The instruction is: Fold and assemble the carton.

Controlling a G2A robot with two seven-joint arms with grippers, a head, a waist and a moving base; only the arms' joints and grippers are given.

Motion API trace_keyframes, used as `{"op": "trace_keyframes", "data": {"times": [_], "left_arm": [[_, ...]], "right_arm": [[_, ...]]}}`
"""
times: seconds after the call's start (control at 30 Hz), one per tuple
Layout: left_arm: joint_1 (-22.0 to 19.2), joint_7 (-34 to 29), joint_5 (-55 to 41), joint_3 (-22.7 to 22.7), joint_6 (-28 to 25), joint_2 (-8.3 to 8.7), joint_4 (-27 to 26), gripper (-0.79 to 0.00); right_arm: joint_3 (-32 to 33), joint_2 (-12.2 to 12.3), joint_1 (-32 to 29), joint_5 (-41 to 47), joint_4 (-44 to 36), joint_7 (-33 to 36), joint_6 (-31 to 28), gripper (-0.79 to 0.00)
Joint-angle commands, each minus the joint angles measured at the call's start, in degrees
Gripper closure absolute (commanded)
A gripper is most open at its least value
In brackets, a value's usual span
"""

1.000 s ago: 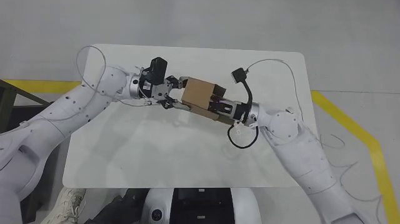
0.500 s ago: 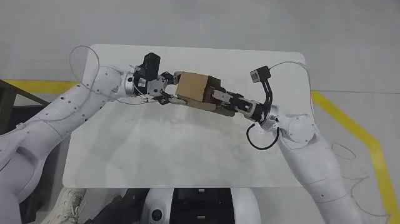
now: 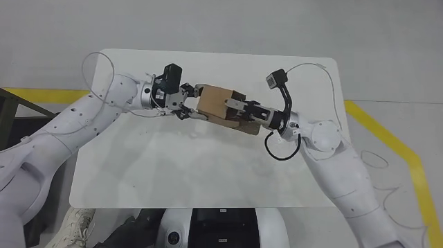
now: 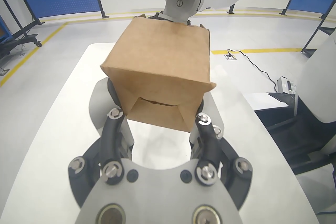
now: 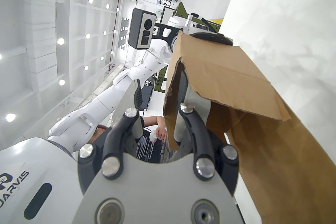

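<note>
A brown carton (image 3: pixel 218 101) hangs in the air above the middle of the white table (image 3: pixel 208 172), held lying on its side between the two arms. My left gripper (image 3: pixel 188 102) is shut on the carton's (image 4: pixel 160 62) near end, one finger on each side wall, and that end's flaps are folded inward. At the opposite end my right gripper (image 3: pixel 239 107) stands open astride a loose flap of the carton (image 5: pixel 236 83). One of its fingers (image 5: pixel 183 93) is inside the box and the other is outside. The right gripper (image 4: pixel 181 9) rises behind the carton's far edge.
The table's bare surface (image 4: pixel 52 146) spreads on all sides under the carton. A dark frame (image 3: pixel 10 106) stands off the table's left edge. A thin cable (image 3: pixel 325 82) arcs over the back right of the table.
The carton and my left gripper have shifted a little to the right and toward the front since half a second ago, after first swinging left and back. The right wrist has turned.
</note>
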Motion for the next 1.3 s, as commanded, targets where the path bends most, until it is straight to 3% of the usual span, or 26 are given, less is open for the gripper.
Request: {"op": "trace_keyframes", "data": {"times": [0.0,0.03,0.07,0.1,0.33,0.37,0.4,0.43,0.77,1.27], "left_arm": [[0.0,0.0,0.2,-0.2,0.0,-0.13,0.1,-0.376],[0.1,0.0,0.3,-0.3,0.0,-0.18,0.2,-0.376],[0.1,0.0,0.3,-0.4,0.0,-0.23,0.2,-0.376],[0.1,0.0,0.4,-0.5,0.0,-0.27,0.2,-0.376],[0.3,0.0,0.9,-1.1,0.0,-0.53,0.3,-0.391],[0.3,0.0,0.8,-1.2,0.0,-0.54,0.3,-0.446],[0.4,0.0,0.7,-1.3,0.0,-0.53,0.3,-0.72],[0.4,0.0,0.4,-1.4,0.0,-0.5,0.3,-0.785],[1.0,0.0,-3.0,-1.6,0.0,0.54,-1.0,-0.785],[-1.0,0.0,-5.1,2.8,0.0,1.25,-2.5,-0.785]], "right_arm": [[-0.3,-0.1,0.2,-0.4,0.2,-0.5,0.3,-0.203],[-0.4,-0.1,0.3,-0.6,0.3,-0.6,0.4,-0.157],[-0.6,-0.1,0.3,-0.7,0.4,-0.7,0.5,-0.034],[-0.7,-0.1,0.4,-0.9,0.4,-0.8,0.5,0.0],[-1.6,-0.3,0.9,-1.4,0.8,-1.0,1.1,0.0],[-1.7,-0.4,1.0,-1.4,0.8,-1.1,1.1,0.0],[-1.8,-0.4,1.1,-1.3,0.9,-1.1,1.1,0.0],[-1.8,-0.4,1.2,-1.2,1.0,-1.1,1.1,0.0],[-1.7,-0.4,1.6,-0.2,1.4,0.4,0.9,0.0],[-3.1,-0.8,3.1,1.6,3.1,2.7,0.7,0.0]]}}
